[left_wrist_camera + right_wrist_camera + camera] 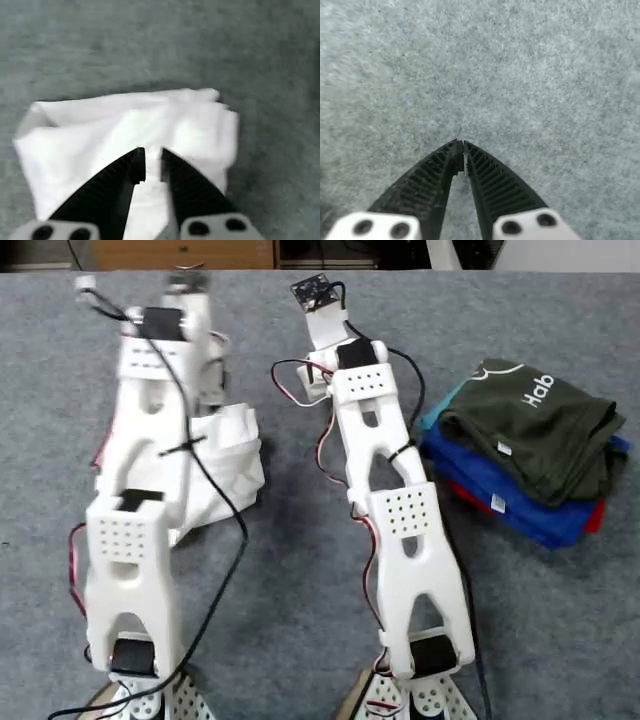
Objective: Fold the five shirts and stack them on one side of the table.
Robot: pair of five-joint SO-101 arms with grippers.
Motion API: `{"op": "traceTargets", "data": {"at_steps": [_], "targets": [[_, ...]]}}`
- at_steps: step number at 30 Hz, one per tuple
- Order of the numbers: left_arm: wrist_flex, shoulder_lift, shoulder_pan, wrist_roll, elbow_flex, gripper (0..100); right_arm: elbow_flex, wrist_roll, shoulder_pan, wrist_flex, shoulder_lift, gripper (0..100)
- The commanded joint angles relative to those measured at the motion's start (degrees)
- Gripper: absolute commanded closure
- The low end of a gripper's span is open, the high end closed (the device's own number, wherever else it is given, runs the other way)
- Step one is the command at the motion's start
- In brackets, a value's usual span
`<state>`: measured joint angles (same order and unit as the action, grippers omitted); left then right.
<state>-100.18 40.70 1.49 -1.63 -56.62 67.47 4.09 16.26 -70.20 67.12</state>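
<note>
A white shirt (pixel 228 455) lies roughly folded on the grey table, partly under my left arm (pixel 150 440). In the left wrist view my left gripper (pixel 153 164) hangs above the white shirt (pixel 125 125), its black jaws parted by a narrow gap with nothing in them. At the right side sits a stack of folded shirts: dark green (pixel 540 430) on top, then blue (pixel 500 490), with teal (pixel 435 418) and red (pixel 597 516) edges showing. My right gripper (pixel 460 157) is shut and empty over bare carpet, with the right arm (pixel 385 440) between the white shirt and the stack.
Grey carpet (pixel 300 570) covers the table. Black and red cables (pixel 225 510) trail along both arms. A wooden cabinet (pixel 185 252) stands beyond the far edge.
</note>
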Motion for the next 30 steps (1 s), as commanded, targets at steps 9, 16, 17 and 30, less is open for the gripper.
{"op": "traceTargets", "data": {"at_steps": [9, 16, 17, 30], "targets": [[-0.62, -1.54, 28.57, -1.49, 0.97, 98, 8.92, -0.18, 4.79, -9.58, -3.21, 99.4], [-0.7, -4.18, 43.78, -8.53, 1.58, 98, 21.58, 6.59, 16.92, -26.46, -4.7, 99.4], [-0.7, -4.7, 45.8, -9.14, 1.58, 98, 22.02, 8.0, 18.68, -27.96, -4.44, 99.4], [-0.62, -11.03, 60.57, -17.41, 16.18, 98, 21.93, 13.1, 35.3, -23.21, -4.0, 99.4]]}}
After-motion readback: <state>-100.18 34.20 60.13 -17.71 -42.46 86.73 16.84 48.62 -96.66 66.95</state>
